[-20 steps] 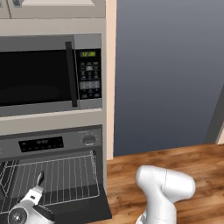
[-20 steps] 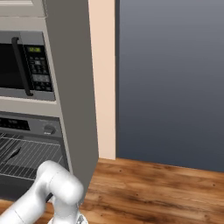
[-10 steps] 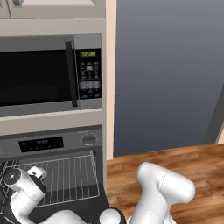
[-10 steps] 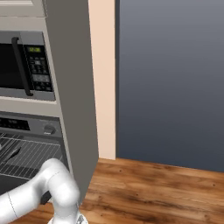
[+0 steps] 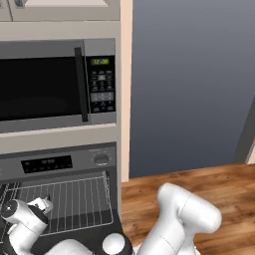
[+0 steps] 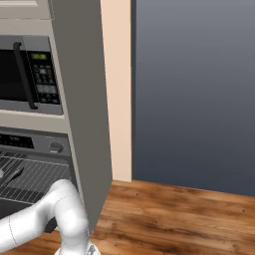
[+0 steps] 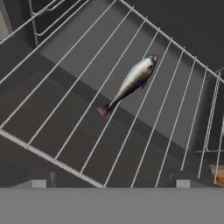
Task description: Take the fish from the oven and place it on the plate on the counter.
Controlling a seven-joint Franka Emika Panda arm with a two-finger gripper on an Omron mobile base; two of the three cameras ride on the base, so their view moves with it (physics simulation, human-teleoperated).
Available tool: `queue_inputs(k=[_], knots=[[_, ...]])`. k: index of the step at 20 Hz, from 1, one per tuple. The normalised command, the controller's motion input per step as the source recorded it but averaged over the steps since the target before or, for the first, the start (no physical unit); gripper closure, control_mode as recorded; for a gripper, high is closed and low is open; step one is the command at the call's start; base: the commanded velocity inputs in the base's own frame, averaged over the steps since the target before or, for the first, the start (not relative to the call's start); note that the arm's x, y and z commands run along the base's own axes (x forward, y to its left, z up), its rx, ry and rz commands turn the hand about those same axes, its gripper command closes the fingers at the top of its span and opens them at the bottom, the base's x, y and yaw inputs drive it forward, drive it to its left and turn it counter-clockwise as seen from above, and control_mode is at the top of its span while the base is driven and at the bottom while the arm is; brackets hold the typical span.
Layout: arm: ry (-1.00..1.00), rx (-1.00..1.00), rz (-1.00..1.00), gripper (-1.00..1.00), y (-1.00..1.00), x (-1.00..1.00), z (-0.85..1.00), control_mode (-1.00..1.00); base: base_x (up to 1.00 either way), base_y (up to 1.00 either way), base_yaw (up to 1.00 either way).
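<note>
A: Where's the fish?

B: Lying flat across the wires of the oven rack, door down. From the hand camera it runs on a slant, head toward the far side, reddish tail nearest the camera. In the right base view it is a thin dark sliver on the rack.

A: And the gripper?

B: Above the rack's front edge, well short of the fish. The fingertips stand wide apart with nothing between them.

A: How would it handle?

B: Light, I'd judge, and slim, with a smooth, shiny skin (likely slippery). The tail tapers to almost nothing, so I'd grip across the thick middle of the body, fingers dropping into the gaps between wires on either side.

A: Any risk?

B: A pinch too near one end could let it swing or slide out.
</note>
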Motion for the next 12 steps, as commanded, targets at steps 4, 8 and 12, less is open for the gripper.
queue_inputs(k=[4,8,12], knots=[[0.00,0.11,-0.23,-1.00,0.14,0.54,-0.31,-1.00,0.00,0.00,0.00],[0.00,0.08,-0.23,-1.00,0.06,0.77,-0.63,-1.00,0.00,0.00,0.00],[0.00,0.00,-0.10,-1.00,0.03,0.68,-0.56,-1.00,0.00,0.00,0.00]])
